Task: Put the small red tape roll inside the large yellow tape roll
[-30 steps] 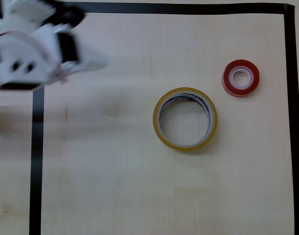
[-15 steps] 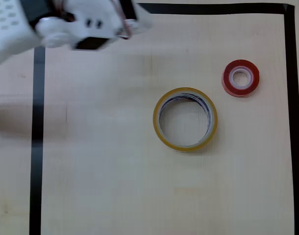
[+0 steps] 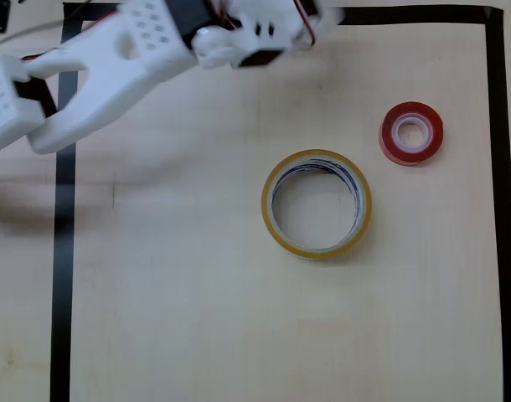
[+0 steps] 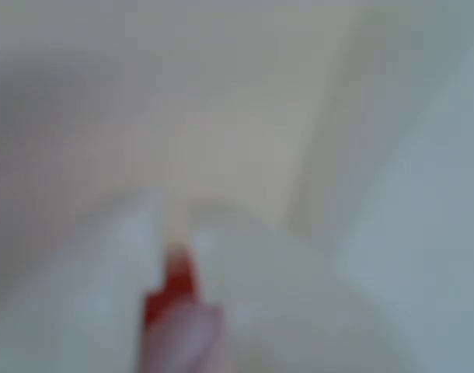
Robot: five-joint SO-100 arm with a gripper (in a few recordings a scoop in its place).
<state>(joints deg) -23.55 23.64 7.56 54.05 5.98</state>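
In the overhead view the small red tape roll [image 3: 412, 132] lies flat at the right of the table, its white core facing up. The large yellow tape roll [image 3: 317, 203] lies flat near the middle, below and left of the red one, with nothing in its hole. My white arm reaches in from the left along the top edge. My gripper [image 3: 321, 15] is blurred by motion, well above both rolls and touching neither. The wrist view is very blurred: two pale fingers [image 4: 132, 233] meet with only a thin seam between them, and my gripper [image 4: 175, 216] holds nothing.
A black tape border [image 3: 64, 276] frames the light wooden table [image 3: 180, 293] on the left, top and right. The white arm link [image 3: 96, 67] crosses the upper left corner. Open wood lies below and left of the yellow roll.
The arm has swung from the upper left to the right along the top edge, carrying the gripper closer to the red roll's side. Both rolls have stayed put.
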